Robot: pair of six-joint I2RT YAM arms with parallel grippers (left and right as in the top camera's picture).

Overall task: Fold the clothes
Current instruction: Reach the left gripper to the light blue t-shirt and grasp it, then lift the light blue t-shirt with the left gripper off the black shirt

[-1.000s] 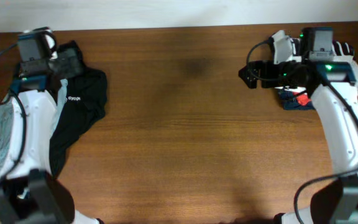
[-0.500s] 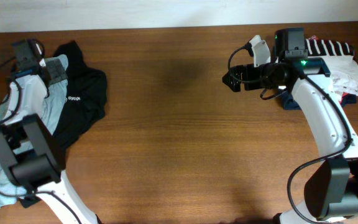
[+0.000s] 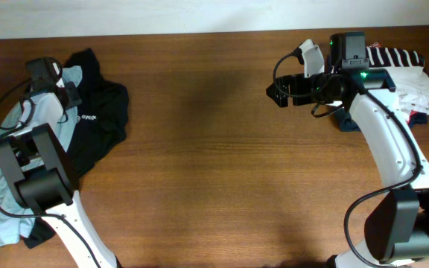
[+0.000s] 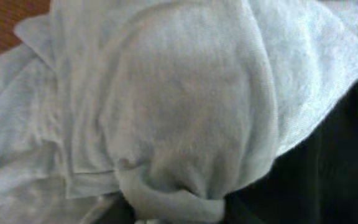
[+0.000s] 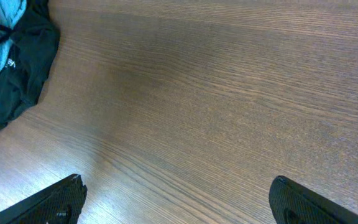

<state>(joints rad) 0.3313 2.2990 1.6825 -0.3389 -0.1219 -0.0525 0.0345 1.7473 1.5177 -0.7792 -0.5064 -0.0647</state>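
Overhead, brown wooden table [image 3: 214, 149], white wall [image 3: 199, 15] beyond, right fingers [image 5: 55, 199] spread wide, left fingers [image 3: 64, 93] at grey shirt [image 4: 185, 93], grip unclear.

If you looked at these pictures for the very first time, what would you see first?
Probably the crumpled black top with its tiny white logo at the table's left end, with a pale grey-teal shirt bunched against it. Next comes the right end effector, hanging wide open over the bare brown table. Behind it, at the far right corner, sits a heap of striped and white clothes.
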